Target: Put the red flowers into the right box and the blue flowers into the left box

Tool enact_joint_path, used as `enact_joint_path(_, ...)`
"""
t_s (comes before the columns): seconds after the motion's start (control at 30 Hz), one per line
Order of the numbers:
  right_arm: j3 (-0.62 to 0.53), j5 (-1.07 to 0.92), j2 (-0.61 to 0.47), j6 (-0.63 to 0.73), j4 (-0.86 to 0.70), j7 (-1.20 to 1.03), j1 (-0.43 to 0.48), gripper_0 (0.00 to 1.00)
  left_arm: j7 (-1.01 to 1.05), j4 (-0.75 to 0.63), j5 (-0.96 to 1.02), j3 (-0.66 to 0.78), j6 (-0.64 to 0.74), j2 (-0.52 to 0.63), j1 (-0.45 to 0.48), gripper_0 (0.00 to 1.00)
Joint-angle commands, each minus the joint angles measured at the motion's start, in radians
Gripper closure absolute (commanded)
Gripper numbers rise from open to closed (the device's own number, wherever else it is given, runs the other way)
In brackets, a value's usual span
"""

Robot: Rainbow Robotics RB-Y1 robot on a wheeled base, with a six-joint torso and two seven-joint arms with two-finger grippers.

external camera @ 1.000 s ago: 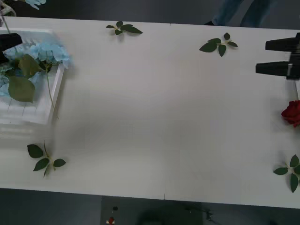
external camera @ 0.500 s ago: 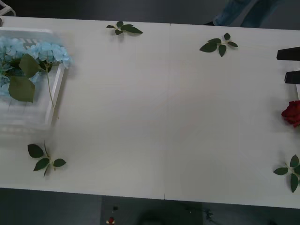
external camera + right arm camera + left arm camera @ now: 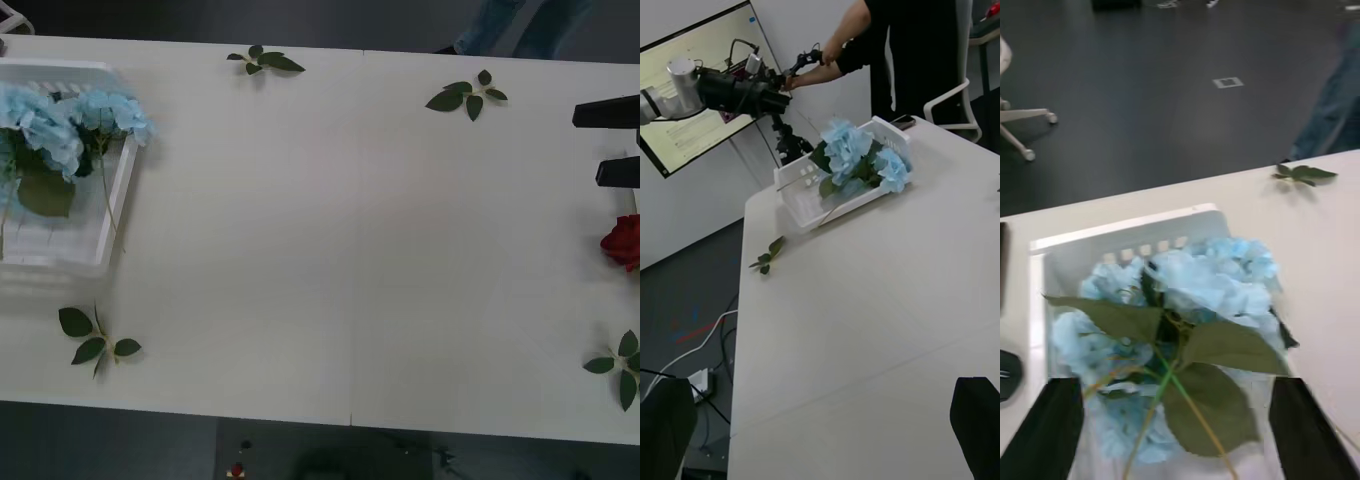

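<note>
The left box (image 3: 118, 190) is a whitish tray at the table's far left, and the blue flowers (image 3: 70, 120) lie in it with their large leaves. In the left wrist view the blue flowers (image 3: 1202, 281) lie in the left box (image 3: 1127, 232), and my left gripper (image 3: 1176, 382) hangs open above them, holding nothing. One of the red flowers (image 3: 624, 242) lies at the table's right edge. My right gripper (image 3: 588, 145) stands open just beyond it, fingers pointing left. The right wrist view has the left box (image 3: 801, 199) far across the table. The right box is out of view.
Flowerless leaf sprigs lie at the far middle (image 3: 264, 60), far right (image 3: 465, 95), near left (image 3: 95, 338) and near right (image 3: 620, 365). The wide white table (image 3: 340, 250) lies between the box and my right gripper. My left arm (image 3: 715, 91) reaches over beyond the box.
My left gripper has drawn back past the front view's left edge, and another blue flower head now lies in the left box. My right gripper shifted right, then slightly back left.
</note>
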Motion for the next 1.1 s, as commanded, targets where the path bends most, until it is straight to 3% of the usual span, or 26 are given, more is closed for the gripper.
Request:
enact_joint_path(0.03, 0.004, -0.019, -0.045, 0.0, -0.028, 0.003, 0.0, 0.0, -0.033, -0.076, 0.029, 0.016, 0.11, -0.037, -0.066, 0.08)
enact_joint_path(0.23, 0.003, -0.031, -0.045, -0.002, -0.03, 0.003, 0.0, 0.0, -0.033, -0.294, 0.019, -0.015, 0.199, -0.164, -0.094, 0.08)
enact_joint_path(0.43, 0.004, -0.028, -0.045, -0.002, -0.028, 0.003, 0.001, 0.0, -0.033, -0.453, 0.152, -0.231, 0.233, -0.209, -0.098, 0.07)
enact_joint_path(0.7, 0.004, -0.028, -0.045, -0.002, -0.028, 0.003, 0.001, 0.0, -0.033, -0.507, 0.279, -0.49, 0.233, -0.036, -0.181, 0.08)
enact_joint_path(0.87, 0.004, -0.028, -0.045, -0.002, -0.028, 0.003, 0.001, 0.0, -0.033, -0.507, 0.355, -0.51, 0.211, 0.004, -0.215, 0.07)
enact_joint_path(1.1, 0.004, -0.028, -0.045, -0.002, -0.028, 0.003, 0.001, 0.0, -0.033, -0.507, 0.424, -0.509, 0.072, 0.023, -0.215, 0.08)
